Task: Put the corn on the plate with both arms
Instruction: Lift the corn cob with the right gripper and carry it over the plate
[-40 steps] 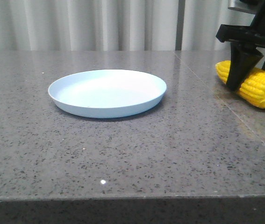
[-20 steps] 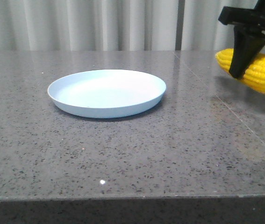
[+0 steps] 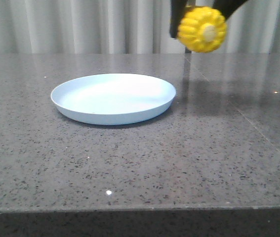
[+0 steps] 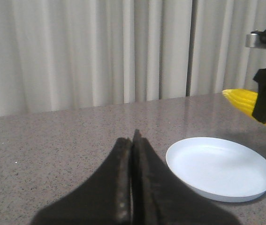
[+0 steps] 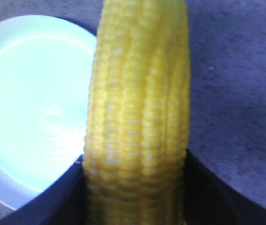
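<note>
The yellow corn hangs in the air to the right of and above the plate's right rim, its pale stub end facing the front camera. My right gripper is shut on the corn, with a black finger on each side of the cob. The pale blue plate lies empty on the grey stone table. In the right wrist view the plate shows below and beside the cob. My left gripper is shut and holds nothing, hovering off to one side of the plate. It is outside the front view.
White curtains close off the far side of the table. A thin seam runs across the speckled tabletop right of the plate. The table's front edge lies close to the front camera.
My right gripper has lifted the corn off the table at the far right and carried it left and up towards the plate, turning it end-on. The plate has not moved.
</note>
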{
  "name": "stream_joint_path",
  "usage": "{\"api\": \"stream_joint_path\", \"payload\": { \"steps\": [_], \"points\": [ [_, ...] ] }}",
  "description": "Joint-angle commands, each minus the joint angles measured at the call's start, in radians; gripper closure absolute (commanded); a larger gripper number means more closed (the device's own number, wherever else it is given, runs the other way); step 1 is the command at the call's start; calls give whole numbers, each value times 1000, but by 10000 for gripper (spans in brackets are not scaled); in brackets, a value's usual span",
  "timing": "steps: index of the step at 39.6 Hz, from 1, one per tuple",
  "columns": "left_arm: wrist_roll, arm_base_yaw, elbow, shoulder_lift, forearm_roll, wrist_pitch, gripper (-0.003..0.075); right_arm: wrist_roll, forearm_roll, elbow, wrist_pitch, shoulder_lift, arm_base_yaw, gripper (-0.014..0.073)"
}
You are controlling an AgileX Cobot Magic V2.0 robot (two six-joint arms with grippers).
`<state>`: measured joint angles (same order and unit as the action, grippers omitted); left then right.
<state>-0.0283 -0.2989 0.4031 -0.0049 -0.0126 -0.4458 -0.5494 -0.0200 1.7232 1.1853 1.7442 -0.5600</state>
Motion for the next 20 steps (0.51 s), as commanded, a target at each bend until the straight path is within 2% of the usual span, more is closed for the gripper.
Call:
{"api": "stream_joint_path", "payload": {
  "steps": [1,7,20],
  "points": [
    [4,-10,24,-19,-1,86,741,-66,-18,110,-15,20,-58,380],
    [4,-10,24,-19,-1,86,741,-105,-18,169,-19,94,-93,380],
    [4,-10,24,-19,-1,86,741,-114,20,168,-86,180,-93,379]
  ]
}}
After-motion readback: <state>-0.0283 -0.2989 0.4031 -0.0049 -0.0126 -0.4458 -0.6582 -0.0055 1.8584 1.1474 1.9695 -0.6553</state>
